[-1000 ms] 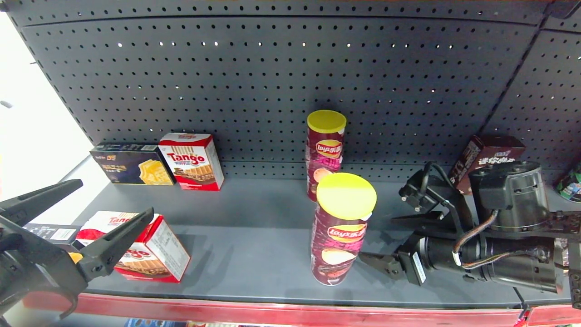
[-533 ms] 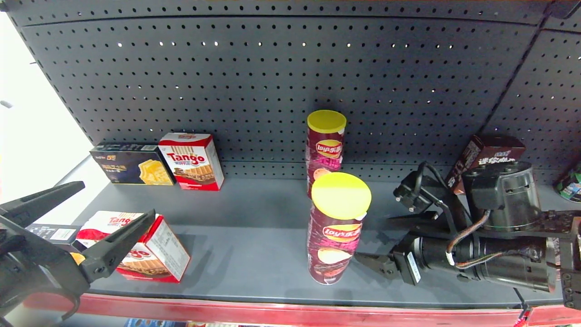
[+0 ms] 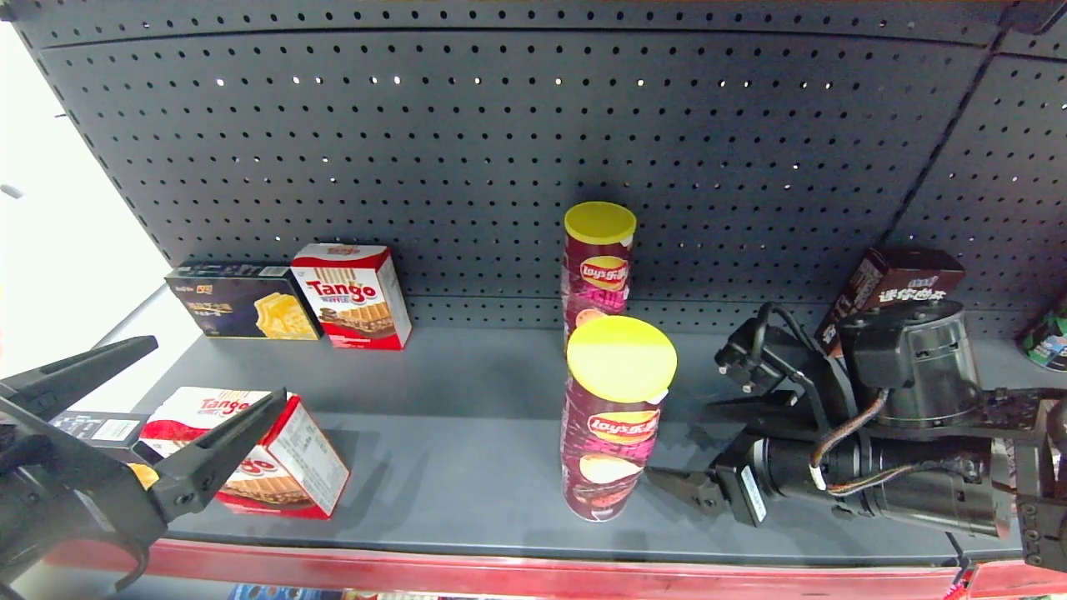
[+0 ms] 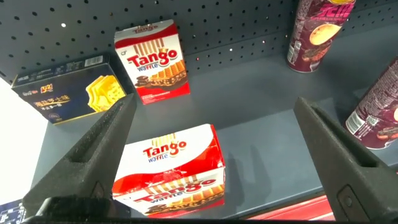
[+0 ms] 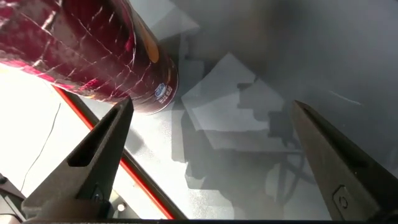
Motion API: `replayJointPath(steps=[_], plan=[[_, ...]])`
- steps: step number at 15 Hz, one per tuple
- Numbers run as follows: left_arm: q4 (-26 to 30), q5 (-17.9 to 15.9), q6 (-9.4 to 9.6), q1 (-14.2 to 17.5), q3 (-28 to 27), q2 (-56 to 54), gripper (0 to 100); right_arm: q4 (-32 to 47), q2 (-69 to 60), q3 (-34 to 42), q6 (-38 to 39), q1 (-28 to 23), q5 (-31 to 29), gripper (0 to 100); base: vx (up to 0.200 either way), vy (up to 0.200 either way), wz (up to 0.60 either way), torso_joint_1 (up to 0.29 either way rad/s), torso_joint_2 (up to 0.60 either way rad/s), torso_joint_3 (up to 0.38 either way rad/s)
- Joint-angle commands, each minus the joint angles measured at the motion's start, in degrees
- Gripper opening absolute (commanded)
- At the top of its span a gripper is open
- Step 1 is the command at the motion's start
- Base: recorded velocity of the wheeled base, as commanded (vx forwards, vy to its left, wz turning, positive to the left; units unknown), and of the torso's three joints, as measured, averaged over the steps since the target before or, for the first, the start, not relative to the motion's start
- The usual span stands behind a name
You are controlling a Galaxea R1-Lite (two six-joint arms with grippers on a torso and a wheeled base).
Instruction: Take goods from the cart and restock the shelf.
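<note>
Right pincer (image 5: 211, 104) spread beside chip can (image 3: 613, 450) | upright on shelf (image 3: 467, 433)

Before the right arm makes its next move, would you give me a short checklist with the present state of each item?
1. Front chip can upright on the shelf: ok.
2. Its base fully behind the red front edge: ok.
3. Front can lined up before the back chip can: ok.
4. Right gripper open, can outside its fingers: ok.
5. Right gripper clear of the can's base: cannot tell, one fingertip is very close.
6. Left gripper open, holding nothing: ok.
</note>
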Motion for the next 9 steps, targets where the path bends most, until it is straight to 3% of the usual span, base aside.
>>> replayJointPath(steps=[1,3,6,8,9], plan=[[-0.03,0.01,0.02,0.00,0.10,0.05,100,-0.41,-0.76,0.09,-0.03,-0.39,-0.05,100,0.000,0.000,0.00,0.000,0.00,0.000],[-0.03,0.01,0.02,0.09,0.01,-0.04,100,-2.78,-3.83,0.00,-0.03,-3.82,-0.05,100,0.000,0.000,0.00,0.000,0.00,0.000],[-0.12,0.10,-0.07,0.09,0.01,-0.39,100,-2.78,-14.56,0.00,-0.03,-13.66,-0.05,100,0.000,0.000,0.00,0.000,0.00,0.000],[-0.03,0.19,0.11,0.09,-0.07,-2.41,100,-2.17,-25.72,0.88,-0.03,-23.86,0.04,100,0.000,0.000,0.00,0.000,0.00,0.000],[0.14,0.19,0.11,0.09,-0.07,-3.03,100,-2.08,-28.18,1.23,-0.03,-25.70,0.04,100,0.000,0.000,0.00,0.000,0.00,0.000]])
